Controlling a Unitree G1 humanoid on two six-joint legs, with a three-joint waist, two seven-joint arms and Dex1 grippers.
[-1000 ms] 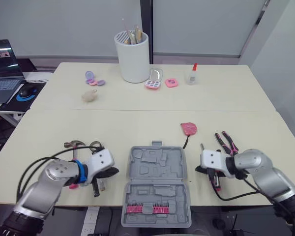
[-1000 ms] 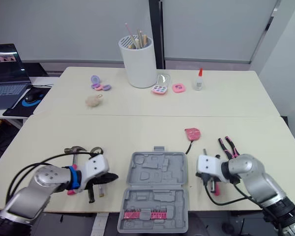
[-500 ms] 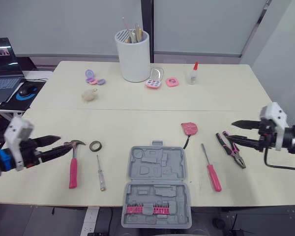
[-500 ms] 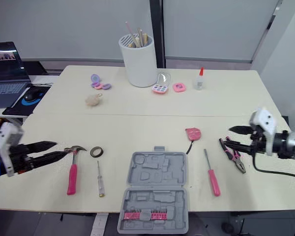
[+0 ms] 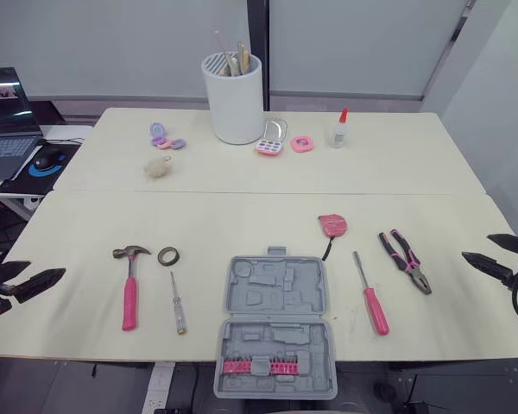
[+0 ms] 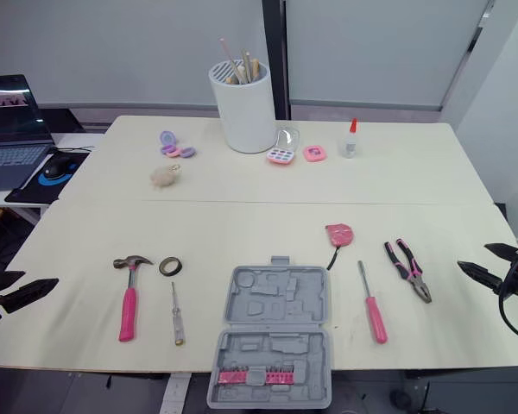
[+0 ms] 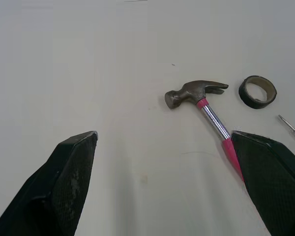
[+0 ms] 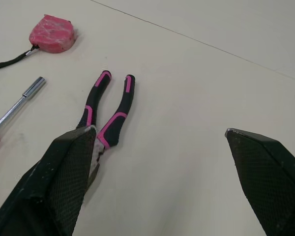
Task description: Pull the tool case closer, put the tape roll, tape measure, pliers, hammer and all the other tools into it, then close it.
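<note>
Tool case [image 5: 274, 326] lies open at the middle of the table's [image 5: 242, 216] near edge, with a pink bit strip [image 5: 250, 367] in its near half. Hammer [image 5: 129, 280], tape roll [image 5: 167, 256] and small screwdriver [image 5: 176, 302] lie on the tabletop to its left. Tape measure [image 5: 331, 226], pink screwdriver [image 5: 370, 295] and pliers [image 5: 405, 260] lie to its right. White holder [image 5: 234, 99] at the far edge holds sticks. Left gripper [image 5: 43, 270] at the left edge and right gripper [image 5: 476, 247] at the right edge both have fingers apart, gripping nothing.

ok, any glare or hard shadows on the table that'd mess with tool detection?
Left eye view: table evenly lit, no glare patches, no hard shadows. Left wrist view: bright highlight along the metal shaft of the hammer, only faint soft shadow by it and the tape roll. Right wrist view: pliers lit flat, no hot spots.
</note>
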